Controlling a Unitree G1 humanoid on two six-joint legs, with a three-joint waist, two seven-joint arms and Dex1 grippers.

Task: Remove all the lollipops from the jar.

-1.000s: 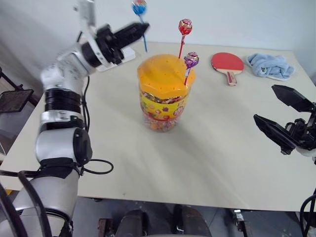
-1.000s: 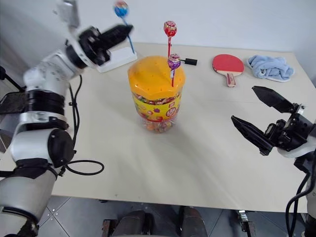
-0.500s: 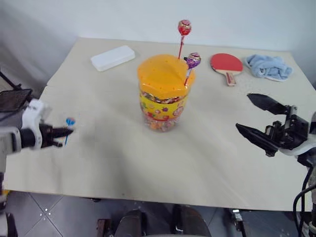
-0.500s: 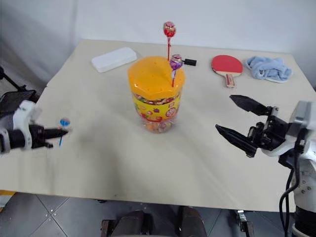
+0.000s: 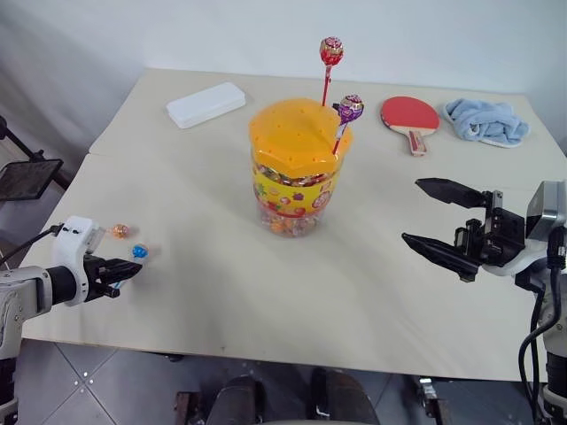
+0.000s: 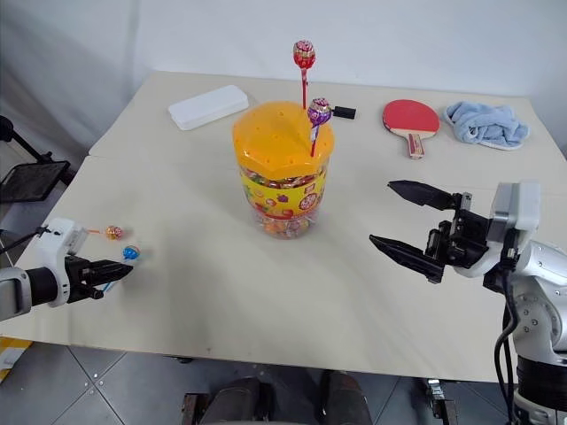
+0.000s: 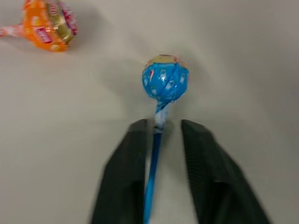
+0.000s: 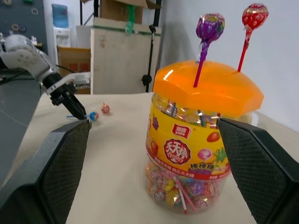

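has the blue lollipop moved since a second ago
Yes. The blue lollipop was up in the air behind the jar, near the white box; now it lies on the table's near left, beside the orange lollipop.

My left gripper [image 5: 124, 270] sits low at the table's [image 5: 372, 266] near left corner, arm reaching in from the left edge, fingers [image 7: 128, 168] parted slightly on either side of the blue lollipop's [image 7: 164, 85] stick. My right gripper [image 5: 443, 221] hovers above the right side, pointing leftward, jaws spread wide, holding nothing.
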